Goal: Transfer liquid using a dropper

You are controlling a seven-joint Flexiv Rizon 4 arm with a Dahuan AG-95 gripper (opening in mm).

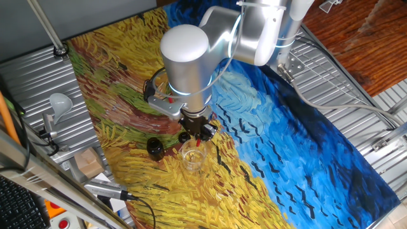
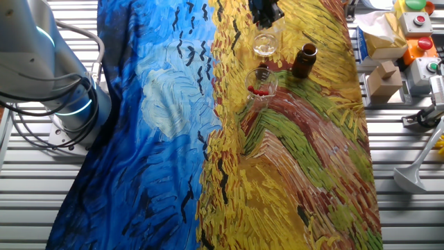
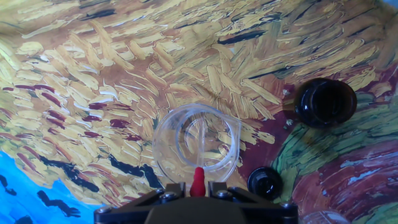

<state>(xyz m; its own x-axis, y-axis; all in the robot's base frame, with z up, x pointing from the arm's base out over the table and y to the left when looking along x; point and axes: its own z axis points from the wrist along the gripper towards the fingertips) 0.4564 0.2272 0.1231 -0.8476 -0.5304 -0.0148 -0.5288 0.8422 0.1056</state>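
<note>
In the hand view my gripper (image 3: 198, 186) is shut on the dropper (image 3: 198, 179), its red bulb between the two fingers. The thin clear tube points down into an empty clear glass (image 3: 163, 140) standing right below on the painted cloth. One fixed view shows the gripper (image 1: 197, 135) just above that glass (image 1: 192, 158), with a bit of the red bulb (image 1: 200, 144) showing. In the other fixed view the gripper (image 2: 265, 12) hangs over the same glass (image 2: 265, 44) at the top edge.
A dark brown open bottle (image 3: 324, 102) (image 2: 304, 60) (image 1: 155, 147) stands beside the glass, with its small black cap (image 3: 265, 182) lying between them. A second glass (image 2: 261, 85) holding small red balls stands close by. Boxes and buttons (image 2: 409, 42) sit off the cloth.
</note>
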